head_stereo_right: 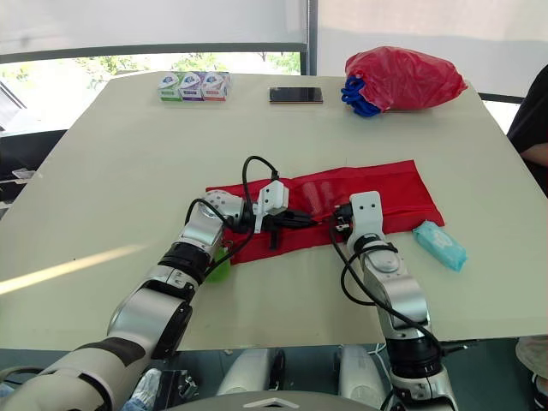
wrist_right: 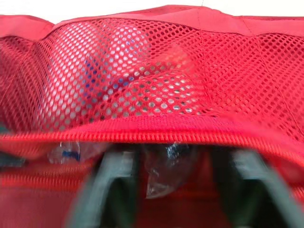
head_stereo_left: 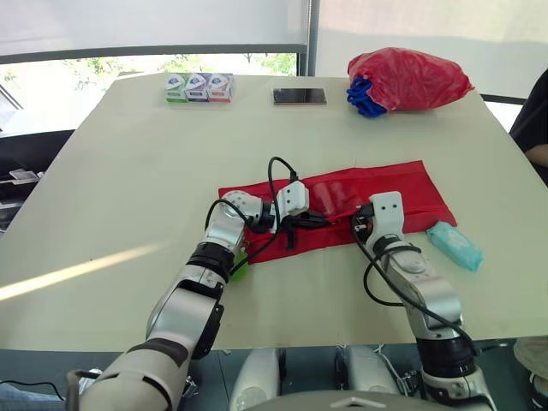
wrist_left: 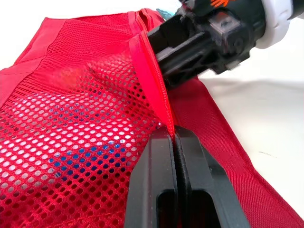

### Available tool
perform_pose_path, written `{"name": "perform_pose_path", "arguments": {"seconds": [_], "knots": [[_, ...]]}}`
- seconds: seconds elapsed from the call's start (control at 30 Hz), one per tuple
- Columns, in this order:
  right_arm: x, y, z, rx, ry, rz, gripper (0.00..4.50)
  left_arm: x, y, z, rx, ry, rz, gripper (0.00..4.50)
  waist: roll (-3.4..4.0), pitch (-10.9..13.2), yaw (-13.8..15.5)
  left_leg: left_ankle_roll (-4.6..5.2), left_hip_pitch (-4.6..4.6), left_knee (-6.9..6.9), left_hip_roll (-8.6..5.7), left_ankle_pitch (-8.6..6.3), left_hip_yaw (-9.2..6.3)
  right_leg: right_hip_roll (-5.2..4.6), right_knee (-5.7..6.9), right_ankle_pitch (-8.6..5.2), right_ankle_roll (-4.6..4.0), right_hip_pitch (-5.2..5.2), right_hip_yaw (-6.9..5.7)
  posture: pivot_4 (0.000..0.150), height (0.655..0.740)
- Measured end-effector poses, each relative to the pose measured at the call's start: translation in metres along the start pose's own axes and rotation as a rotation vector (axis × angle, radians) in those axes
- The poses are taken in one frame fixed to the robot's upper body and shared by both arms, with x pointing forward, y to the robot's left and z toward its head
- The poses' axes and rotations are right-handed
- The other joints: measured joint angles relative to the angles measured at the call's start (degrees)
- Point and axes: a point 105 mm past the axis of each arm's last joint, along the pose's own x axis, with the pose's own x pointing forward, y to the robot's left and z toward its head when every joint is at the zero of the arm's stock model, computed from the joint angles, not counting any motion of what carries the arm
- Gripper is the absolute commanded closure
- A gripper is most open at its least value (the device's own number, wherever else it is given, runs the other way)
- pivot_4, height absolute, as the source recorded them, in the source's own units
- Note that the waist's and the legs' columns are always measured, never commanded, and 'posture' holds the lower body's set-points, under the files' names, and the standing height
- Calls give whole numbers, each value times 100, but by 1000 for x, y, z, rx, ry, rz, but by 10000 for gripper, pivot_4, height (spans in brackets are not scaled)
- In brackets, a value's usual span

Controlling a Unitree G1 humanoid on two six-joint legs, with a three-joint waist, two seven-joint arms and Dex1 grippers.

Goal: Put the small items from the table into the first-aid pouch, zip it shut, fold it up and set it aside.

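The red first-aid pouch (head_stereo_left: 377, 193) lies flat across the middle of the table, mesh side up, with small items showing through the mesh (wrist_right: 142, 85). My left gripper (head_stereo_left: 318, 221) is shut on the pouch's red zipper edge (wrist_left: 156, 90) at its front. Just to its right, my right gripper (head_stereo_left: 360, 224) is at the same edge. Its fingers stand apart, and the zipper band (wrist_right: 156, 130) runs across in front of them. A clear plastic item (wrist_right: 159, 166) lies inside the opening. A light blue wipes pack (head_stereo_left: 454, 246) rests on the table, right of the pouch.
A green item (head_stereo_left: 238, 272) lies beside my left forearm. At the table's far edge stand three small boxes (head_stereo_left: 199, 87), a phone (head_stereo_left: 300, 96) and a red bag with blue handles (head_stereo_left: 407, 80). A person's arm (head_stereo_left: 535, 128) is at the right edge.
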Motion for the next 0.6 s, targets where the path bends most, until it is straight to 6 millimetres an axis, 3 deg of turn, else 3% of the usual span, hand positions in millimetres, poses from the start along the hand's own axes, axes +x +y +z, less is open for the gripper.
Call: {"name": "perform_pose_path", "arguments": {"seconds": [0.1,0.13,0.2,0.33,0.6], "knots": [[-12,-5,-4,-13,10,-1,18757,-1,0,0,2,2,1,45000,1,-1,-8,8,3,0,1,-4,1,1,3,0,0,0,2,1500,7400],[-25,-6,-8,-21,24,9,20979,-2,1,-2,0,5,5,45000,1,-1,-7,9,3,-1,3,-5,1,3,3,0,0,0,2,1500,7400],[-30,-6,-9,-28,24,13,25826,-2,1,-3,-5,7,6,45000,1,-1,-6,10,4,-1,3,-6,2,3,2,0,0,0,3,1500,7400],[-36,-7,-10,-35,33,15,43540,-2,1,-4,-4,7,7,45000,1,-1,-8,10,4,-1,4,-6,3,3,3,0,0,0,3,1500,7400],[-23,-3,-6,-51,19,28,43540,0,0,-3,-3,2,2,45000,1,-1,-3,10,4,-1,3,-6,2,4,0,0,0,0,2,1500,7400]]}}
